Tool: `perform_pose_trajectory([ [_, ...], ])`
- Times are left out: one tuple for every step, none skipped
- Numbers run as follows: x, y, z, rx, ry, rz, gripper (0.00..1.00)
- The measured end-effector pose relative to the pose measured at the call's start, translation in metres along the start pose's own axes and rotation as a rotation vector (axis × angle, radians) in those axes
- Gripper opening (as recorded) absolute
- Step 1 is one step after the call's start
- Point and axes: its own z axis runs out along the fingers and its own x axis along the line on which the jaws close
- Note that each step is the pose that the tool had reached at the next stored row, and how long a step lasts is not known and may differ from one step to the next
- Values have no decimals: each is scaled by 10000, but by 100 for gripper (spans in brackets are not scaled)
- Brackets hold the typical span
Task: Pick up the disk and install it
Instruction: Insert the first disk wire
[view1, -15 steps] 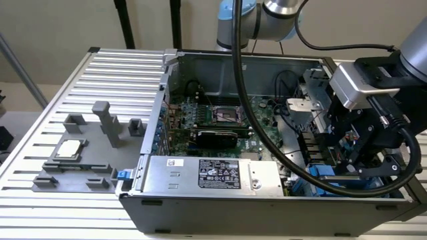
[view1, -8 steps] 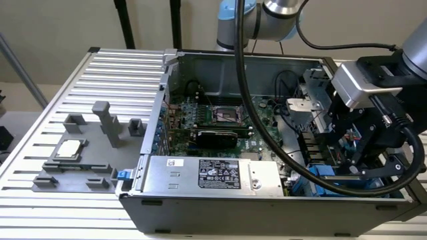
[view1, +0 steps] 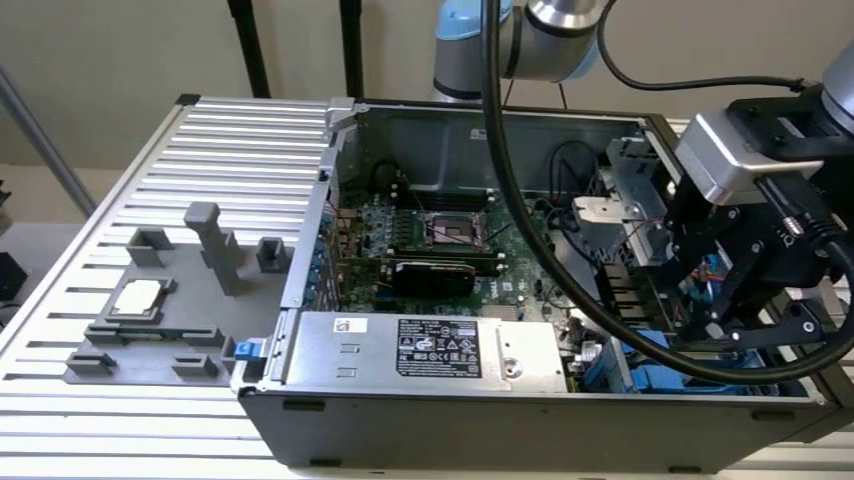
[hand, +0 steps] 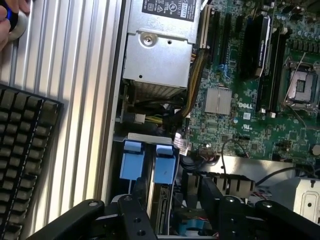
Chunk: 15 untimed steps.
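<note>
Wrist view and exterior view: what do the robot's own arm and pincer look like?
The arm has grey tubular sections with light blue joint caps. A silver metal block sits at the wrist, with a thick black cable looping from it. The pincer is black, built of angular linkages with small round silver-toned screws.

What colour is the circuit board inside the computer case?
The circuit board is green; the wrist view shows it best.

A robotics lab or electronics workshop is suggested: an opened computer chassis (view1: 441, 430) with its circuit board (hand: 240, 130) exposed is set on a slatted metal bench (view1: 227, 140), a grey parts fixture (view1: 187, 310) is placed to its left in the exterior view, and a robot arm (view1: 514, 50) is seen beyond its far side.
</note>
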Motion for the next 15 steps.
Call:
perform_pose_trajectory([
  [0,0,0,0,0,-1,100],
  [0,-1,0,0,0,-1,100],
  [0,0,-1,1,-2,0,100],
  [0,0,-1,0,-3,1,100],
  [0,-1,-1,0,-3,1,100],
  [0,0,-1,0,-2,2,100],
  [0,0,-1,1,-3,2,100],
  [0,0,-1,1,-3,2,100],
  [0,0,-1,1,-3,2,100],
  [0,0,-1,1,-3,2,100],
  [0,-1,-1,1,-3,2,100],
  [0,0,-1,1,-3,3,100],
  [0,0,-1,1,-3,3,100],
  [0,-2,-1,1,-3,4,100],
  [0,-7,-6,0,-3,3,100],
])
